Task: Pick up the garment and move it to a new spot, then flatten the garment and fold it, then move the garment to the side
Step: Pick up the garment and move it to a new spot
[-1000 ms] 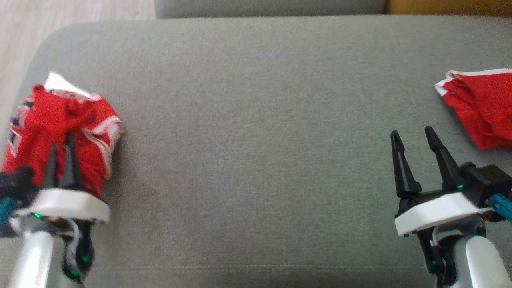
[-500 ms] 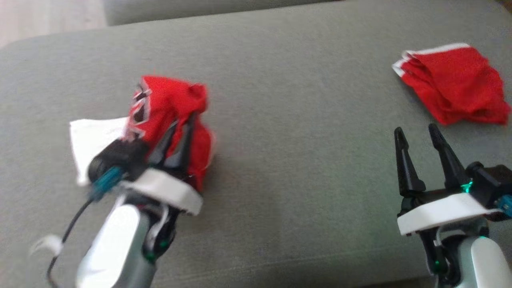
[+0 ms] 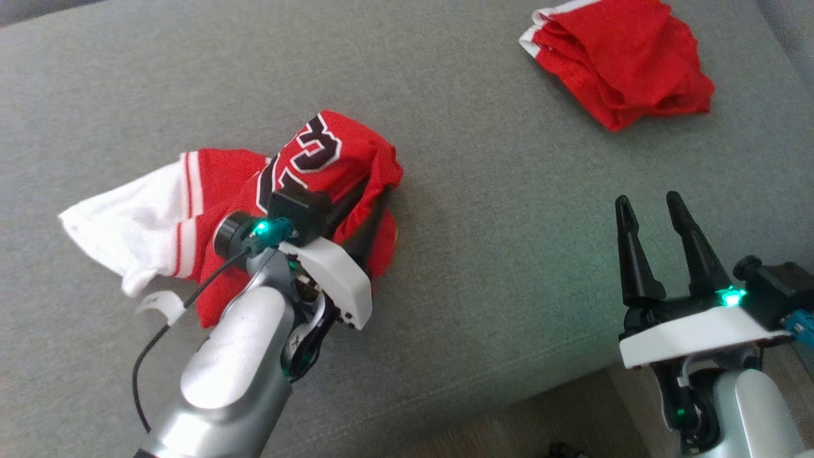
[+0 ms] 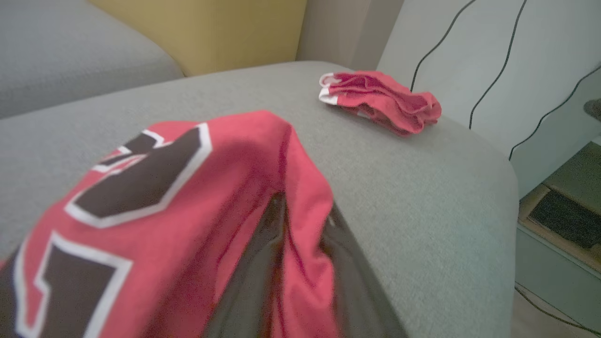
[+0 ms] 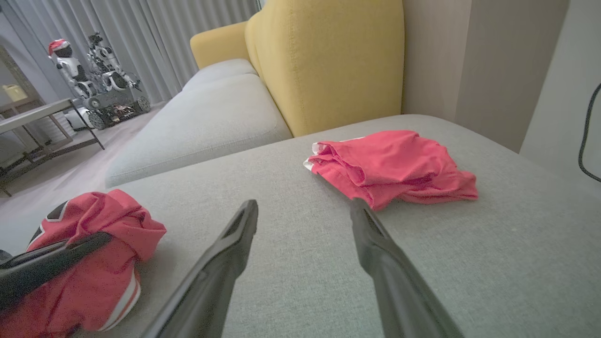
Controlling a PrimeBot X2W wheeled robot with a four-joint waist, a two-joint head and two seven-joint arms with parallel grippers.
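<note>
With the relocation judged nearly done, the red jersey (image 3: 318,149) is seen bunched on the grey cushion (image 3: 496,254) under the left gripper (image 3: 369,203), whose hold on the fold cannot be told, the right gripper (image 3: 647,198) is kept with fingers spread, and release, then flattening, is called for.

Left gripper (image 3: 377,191) and right gripper (image 3: 647,200): two long black tapered fingers (image 3: 690,248) each, on white wrist collars (image 3: 687,337). Glossy silver-grey forearms (image 3: 235,362). Green LEDs (image 3: 731,297) at wrists. Black camera block (image 3: 297,210), teal plug (image 3: 270,232); thin black cable (image 3: 143,369) loops off left forearm.
</note>
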